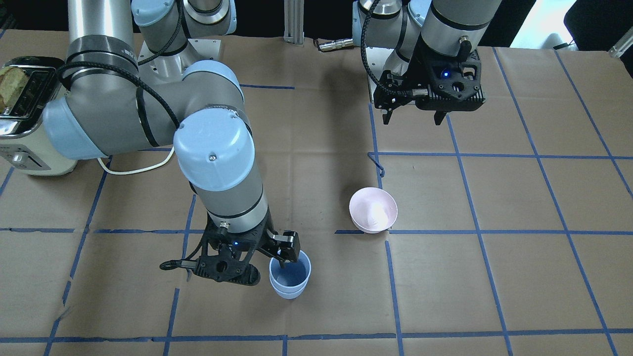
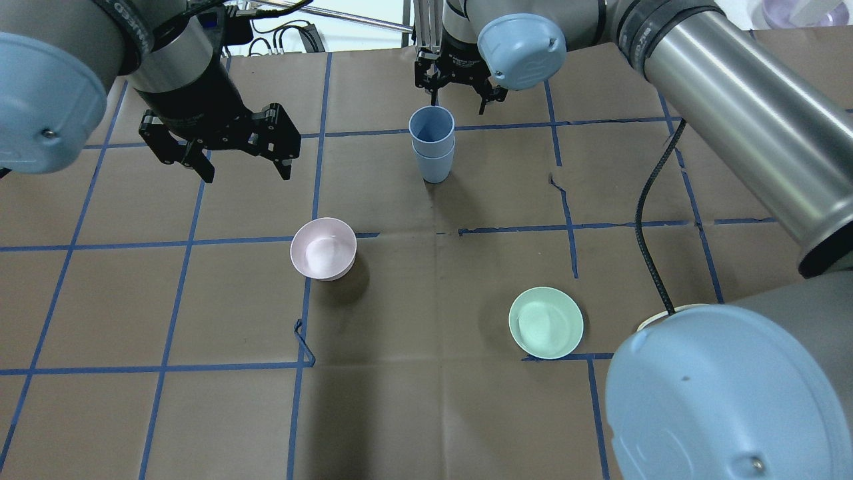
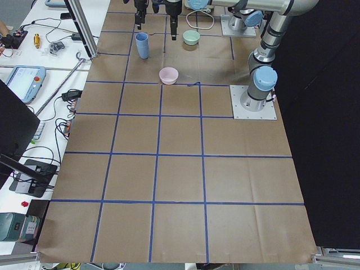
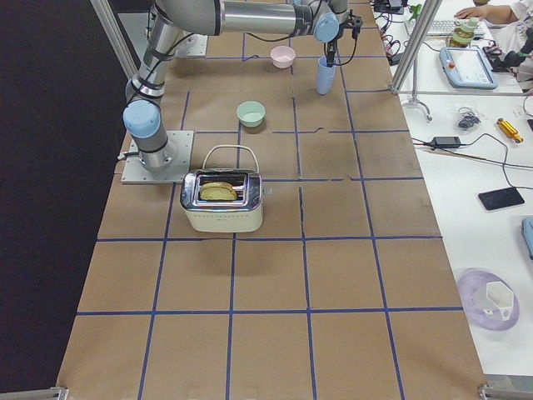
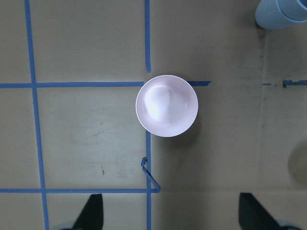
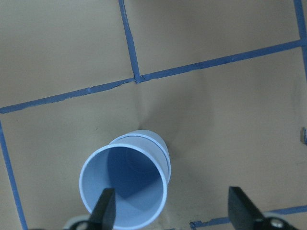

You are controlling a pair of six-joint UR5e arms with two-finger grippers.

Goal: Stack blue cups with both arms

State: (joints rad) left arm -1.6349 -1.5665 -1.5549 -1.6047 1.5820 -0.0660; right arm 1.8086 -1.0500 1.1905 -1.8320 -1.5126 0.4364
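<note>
The two blue cups stand nested, one inside the other, upright at the far middle of the table; they also show in the front view and the right wrist view. My right gripper is open just above them, off to one side, with one fingertip over the top cup's rim; it holds nothing. My left gripper is open and empty, raised above the table, left of the cups and beyond the pink bowl. The left wrist view catches the cups at its top right corner.
A pink bowl sits left of centre, under the left wrist camera. A mint-green bowl sits right of centre. A toaster with bread stands by the right arm's base. Loose blue tape curls up near the pink bowl.
</note>
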